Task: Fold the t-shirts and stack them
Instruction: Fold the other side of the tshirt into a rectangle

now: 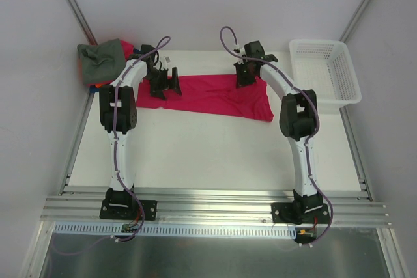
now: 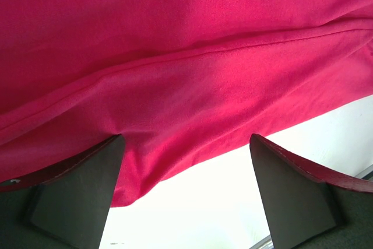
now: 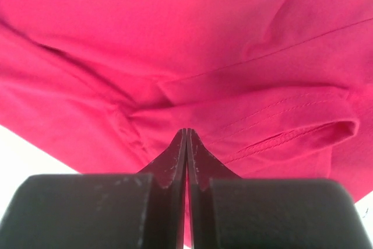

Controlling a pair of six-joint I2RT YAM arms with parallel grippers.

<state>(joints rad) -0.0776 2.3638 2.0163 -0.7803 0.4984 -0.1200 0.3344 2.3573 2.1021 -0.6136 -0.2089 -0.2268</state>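
The red t-shirt (image 1: 215,96) lies flat on the white worktop (image 1: 208,154), far from the arm bases, about in the middle. It makes a long strip from left to right. The left claw (image 1: 163,86) is at the left end of the shirt. In the left wrist view it is released, with its two dark fingers (image 2: 76,190) wide apart and the red cloth and a bit of worktop between them. The right claw (image 1: 244,79) is at the far edge of the shirt, nearer its right end. In the right wrist view it is clenched, its tips (image 3: 186,131) touching a fold of the cloth. I cannot tell if any cloth is pinched. A grey-green t-shirt (image 1: 101,60) sits bunched in the far left corner. A white basket (image 1: 345,76) stands at the far right.
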